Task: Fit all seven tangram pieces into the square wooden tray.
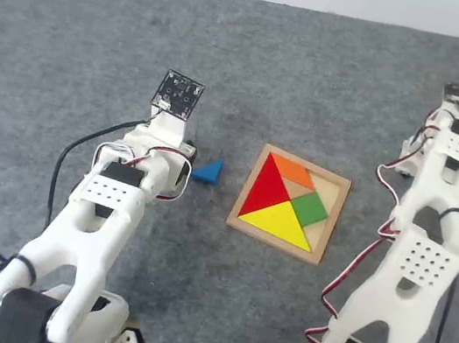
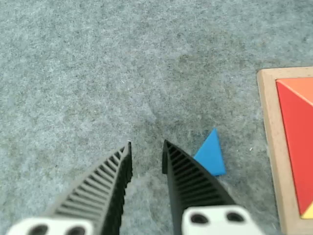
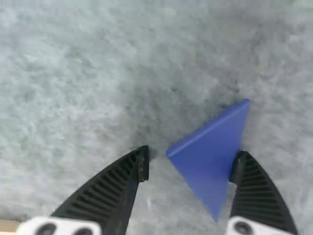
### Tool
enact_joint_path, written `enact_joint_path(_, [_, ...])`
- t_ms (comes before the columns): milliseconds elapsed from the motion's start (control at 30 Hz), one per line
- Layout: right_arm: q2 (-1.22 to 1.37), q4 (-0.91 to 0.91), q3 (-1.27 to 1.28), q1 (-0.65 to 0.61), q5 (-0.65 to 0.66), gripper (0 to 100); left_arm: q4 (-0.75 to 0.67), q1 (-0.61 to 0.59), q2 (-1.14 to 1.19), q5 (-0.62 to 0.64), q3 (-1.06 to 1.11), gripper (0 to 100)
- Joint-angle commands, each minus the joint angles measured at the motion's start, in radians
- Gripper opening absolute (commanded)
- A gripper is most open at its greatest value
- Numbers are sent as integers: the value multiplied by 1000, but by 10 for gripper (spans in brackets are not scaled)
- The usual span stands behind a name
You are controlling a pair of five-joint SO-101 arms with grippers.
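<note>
Leftmost, my left gripper (image 2: 146,144) hangs over the grey carpet (image 1: 74,46), its fingers a narrow gap apart with nothing between them. Just beside one finger lies a light blue triangle (image 2: 211,154), flat, with a sharp corner pointing ahead, away from the wrist.

Next comes the tray (image 1: 332,225), sitting slightly askew and holding four pieces. One red triangle (image 1: 263,191) has its long side along the left wall. One yellow triangle (image 1: 278,224) has its long side along the near wall. One orange piece (image 1: 293,172) lies along the far wall, and one green square (image 1: 309,209) sits near the middle. Bare wood shows along the right side.

Far right, my right gripper (image 3: 191,152) is spread wide astride a dark blue triangle (image 3: 210,156) lying flat on the carpet. One finger touches its edge and the other is clear of it. I count six pieces: four in the tray and two loose.
</note>
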Motion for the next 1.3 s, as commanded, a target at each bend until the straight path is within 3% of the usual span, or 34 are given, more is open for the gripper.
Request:
enact_joint_path(0, [2, 15, -71, -33, -11, 284, -23, 5, -43, -9, -5, 106])
enact_joint_path(633, [58, 51, -81, 8, -98, 278, -23, 5, -44, -9, -5, 106])
enact_joint_path(833, [58, 64, -81, 10, -95, 134, -23, 3, -44, -9, -5, 106])
enact_joint_path(1033, [48, 73, -81, 10, -94, 151, -23, 2, -44, -9, -5, 106])
enact_joint_path(1267, [24, 219, -224, 12, -40, 151, -25, 0, -44, -9, -5, 106])
